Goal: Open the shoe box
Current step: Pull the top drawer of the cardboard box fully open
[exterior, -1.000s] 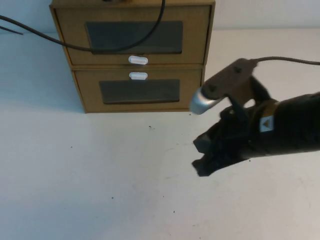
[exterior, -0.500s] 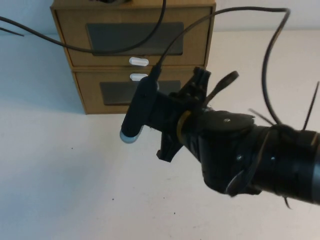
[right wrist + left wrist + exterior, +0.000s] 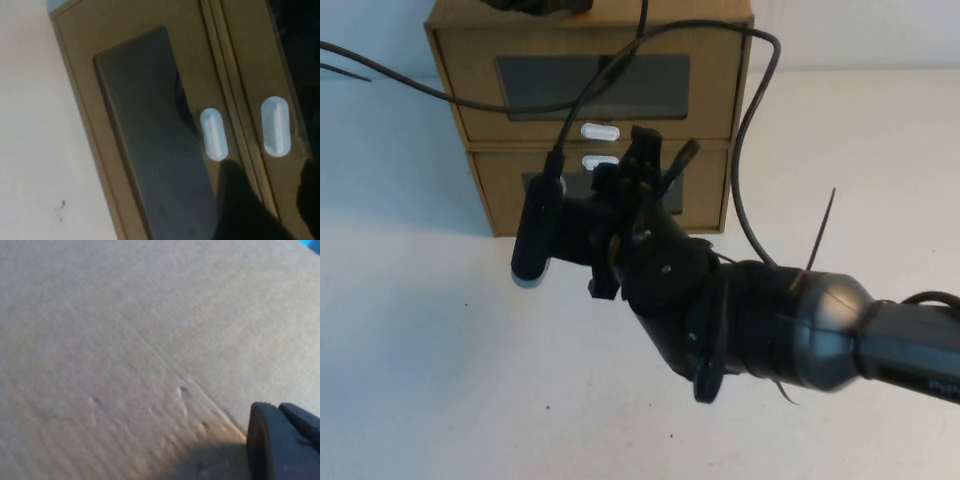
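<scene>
The right arm (image 3: 740, 320) hides most of the lower drawer (image 3: 500, 195).

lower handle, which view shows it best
Right wrist view: the lower handle is whole and unobstructed. In the high view the right gripper, open before the box, covers part of it. Left wrist shows only cardboard beside the left gripper.

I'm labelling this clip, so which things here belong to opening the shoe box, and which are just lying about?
Job: shoe box; lower drawer's white handle; right gripper, open, just in front of that handle; left gripper, over the box's cardboard top.
Lying about: black cable draped across the upper drawer; white table.
</scene>
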You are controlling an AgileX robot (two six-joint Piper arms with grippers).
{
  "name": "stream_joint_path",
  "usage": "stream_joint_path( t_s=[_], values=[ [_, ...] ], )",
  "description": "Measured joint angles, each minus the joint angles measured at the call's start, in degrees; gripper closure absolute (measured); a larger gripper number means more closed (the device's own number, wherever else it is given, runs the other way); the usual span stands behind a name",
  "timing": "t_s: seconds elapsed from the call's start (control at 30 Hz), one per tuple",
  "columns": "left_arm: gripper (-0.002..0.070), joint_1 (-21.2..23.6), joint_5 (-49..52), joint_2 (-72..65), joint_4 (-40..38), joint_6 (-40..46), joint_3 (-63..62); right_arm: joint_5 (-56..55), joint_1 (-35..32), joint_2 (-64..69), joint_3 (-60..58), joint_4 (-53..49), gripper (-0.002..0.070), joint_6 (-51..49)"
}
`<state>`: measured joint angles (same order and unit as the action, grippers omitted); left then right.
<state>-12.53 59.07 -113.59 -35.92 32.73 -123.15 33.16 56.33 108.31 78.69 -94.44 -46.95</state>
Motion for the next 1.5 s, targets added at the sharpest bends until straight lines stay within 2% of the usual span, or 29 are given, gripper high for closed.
stream_joint_path(
  t_s=[0.07, 0.17, 0.53, 0.9, 1.4, 1.5],
  values=[
    [0.068, 0.0, 0.07, 0.0, 0.0, 0.0, 0.0, 1.25, -0.65, 2.03, 2.55, -0.03, 0.04, 0.11],
    [0.068, 0.0, 0.07, 0.0, 0.0, 0.0, 0.0, 2.74, -1.99, 4.91, 6.01, -0.03, 0.0373, 0.23],
    [0.068, 0.0, 0.13, 0.0, 0.0, -0.11, -0.09, 0.58, -5.76, 11.35, 15.08, -0.13, 0.0363, 2.64],
    [0.068, 0.0, 0.21, 0.0, 0.0, -0.11, -0.09, -2.93, -6.39, 13.41, 17.16, -0.25, 0.0409, 3.24],
    [0.068, 0.0, 0.48, 0.0, 0.0, -0.11, -0.22, -3.37, -7.35, 15.24, 19.37, -0.77, 0.0414, 6.55],
    [0.068, 0.0, 0.52, 0.0, 0.0, -0.11, -0.22, -3.12, -7.35, 15.24, 19.42, -0.9, 0.0451, 6.59]
  ],
)
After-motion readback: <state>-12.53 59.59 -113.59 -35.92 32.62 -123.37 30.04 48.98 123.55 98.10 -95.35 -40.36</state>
